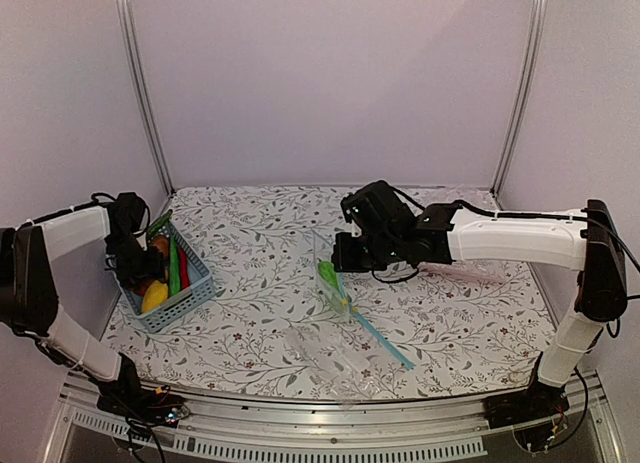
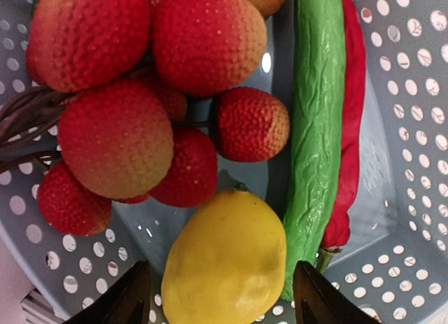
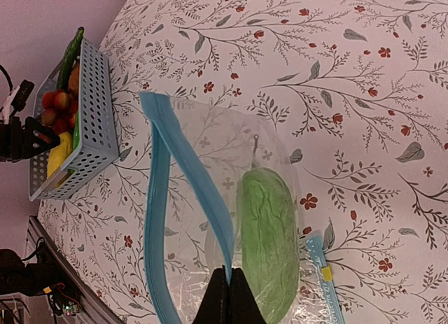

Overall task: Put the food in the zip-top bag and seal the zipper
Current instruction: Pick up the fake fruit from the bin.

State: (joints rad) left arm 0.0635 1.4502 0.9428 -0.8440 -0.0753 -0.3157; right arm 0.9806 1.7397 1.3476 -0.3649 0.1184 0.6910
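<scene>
The left gripper [image 2: 224,299], jaws spread, is straddling a smooth yellow oblong [image 2: 224,261] in a perforated basket [image 2: 413,198]. The right gripper [image 3: 228,296] is pinching the blue zipper [image 3: 189,170] of the clear bag [image 3: 210,138], with a wrinkled green piece [image 3: 267,247] inside.

Light bright, even, diffuse, shadows faint throughout; soft sheen on the bag [image 3: 189,163] just beyond the right fingers [image 3: 218,306]; left wrist view crisp on the berries [image 2: 115,138] beyond the left fingers [image 2: 129,299], both fingers dark and blurred at the frame edge.
</scene>
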